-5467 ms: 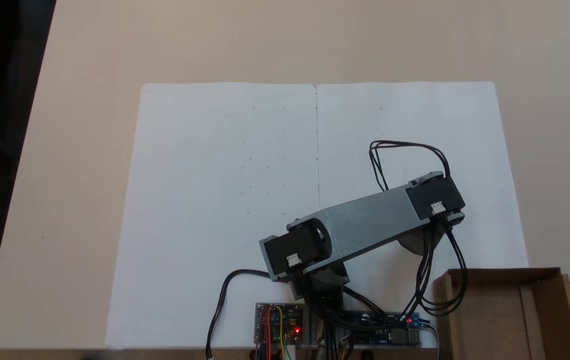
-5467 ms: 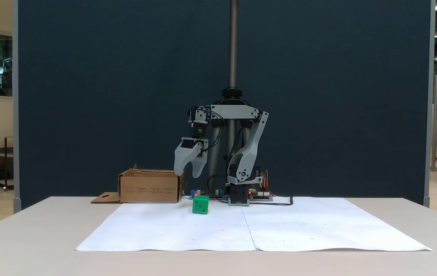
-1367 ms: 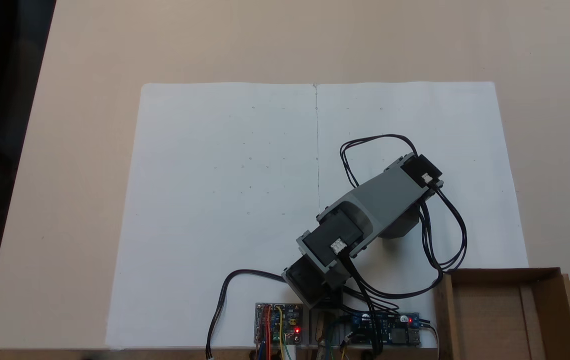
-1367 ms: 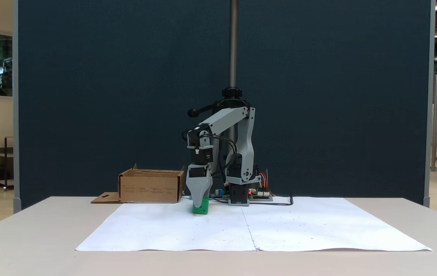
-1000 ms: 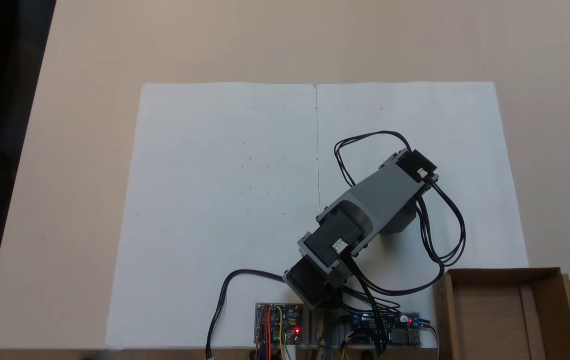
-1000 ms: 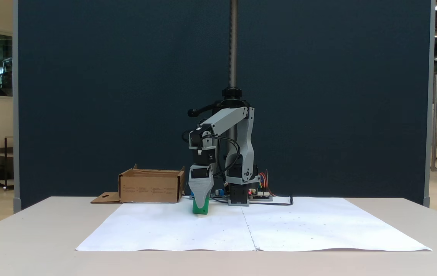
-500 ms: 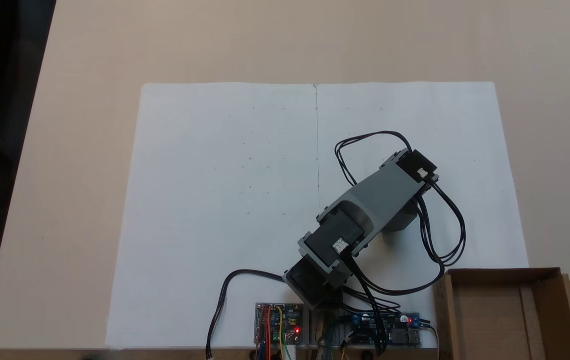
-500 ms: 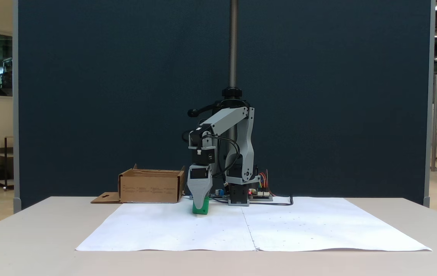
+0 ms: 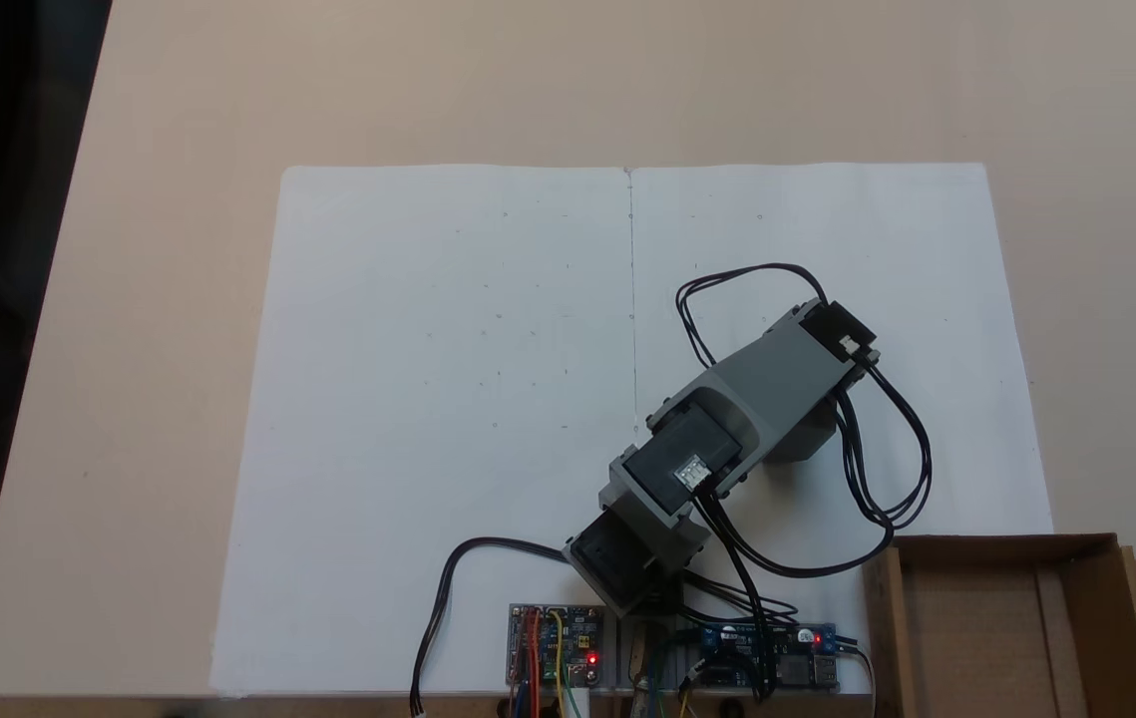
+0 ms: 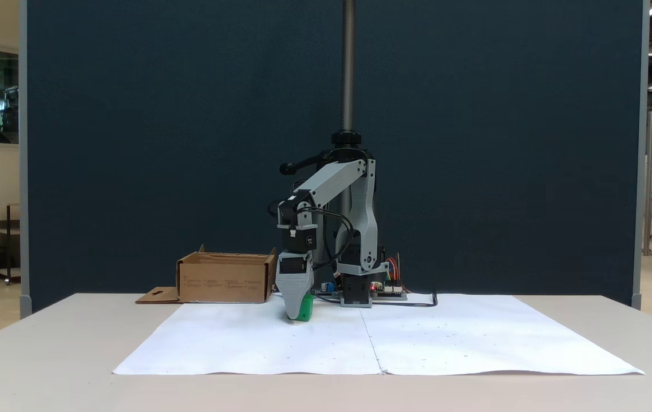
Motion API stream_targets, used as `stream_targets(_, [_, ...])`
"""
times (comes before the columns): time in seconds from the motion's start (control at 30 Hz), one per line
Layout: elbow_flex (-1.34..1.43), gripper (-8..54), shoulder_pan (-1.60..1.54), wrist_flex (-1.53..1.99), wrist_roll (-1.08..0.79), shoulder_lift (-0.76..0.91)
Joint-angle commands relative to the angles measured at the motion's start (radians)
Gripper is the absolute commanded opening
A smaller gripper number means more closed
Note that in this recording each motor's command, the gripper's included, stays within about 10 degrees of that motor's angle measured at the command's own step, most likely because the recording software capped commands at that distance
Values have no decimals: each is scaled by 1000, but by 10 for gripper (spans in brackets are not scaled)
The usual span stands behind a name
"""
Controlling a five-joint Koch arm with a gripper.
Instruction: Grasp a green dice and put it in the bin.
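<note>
Under the pincer point(image 10: 297, 313), whose clench I cannot tell, the green dice point(image 10: 304, 309) could squirt sideways if caught off-centre.

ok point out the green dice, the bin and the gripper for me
green dice point(image 10: 305, 311): a fixed view, its green side showing beside the gripper
bin point(image 10: 220, 280): a fixed view, its front cardboard wall
gripper point(image 10: 293, 315): a fixed view, at the grey fingertips, down at the dice
</note>
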Motion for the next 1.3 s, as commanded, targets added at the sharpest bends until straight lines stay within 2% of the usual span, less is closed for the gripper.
stream_targets(0.0, [-37,340,9,-34,63,11])
stream_targets(0.17, [-37,338,8,-37,63,11])
stream_targets(0.43, [-37,191,11,-83,66,11])
stream_targets(0.5, [-35,122,9,-91,69,12])
stream_targets(0.67, [-35,122,9,-124,89,23])
stream_targets(0.87, [-41,122,6,-212,121,146])
stream_targets(1.07, [-144,122,52,-261,127,290])
stream_targets(1.27, [-347,122,213,-265,130,339])
